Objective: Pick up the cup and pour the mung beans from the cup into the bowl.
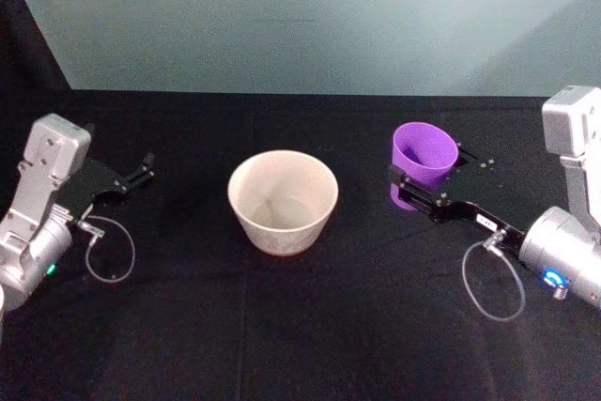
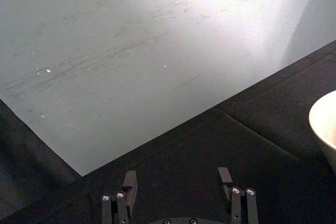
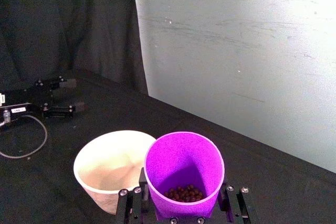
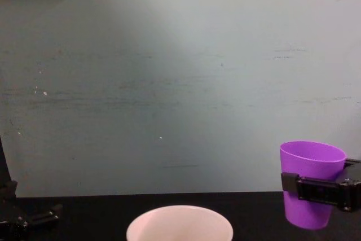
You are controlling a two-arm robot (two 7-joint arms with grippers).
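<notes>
- One small white label (image 1: 488, 220) sits on the black bar of the right gripper (image 1: 427, 174); its writing is too small to read.
- One purple cup (image 1: 424, 164) is held upright above the table near the bowl (image 1: 283, 202), on its right side, with a shallow layer of dark mung beans (image 3: 184, 193) at its bottom.
- One cream bowl shows a bare inner wall.
- Two grippers: the right one clamps the cup's sides; the left gripper (image 1: 146, 169), well left of the bowl, has its fingers spread apart.

1. Chest view: the bowl (image 4: 179, 224) drops off the bottom edge, its lower half lost.
2. Right wrist view: the cup (image 3: 184, 163) base is cut off, its lower sides behind the right gripper (image 3: 184, 199).
3. Beans (image 3: 184, 193) are too small to count.
</notes>
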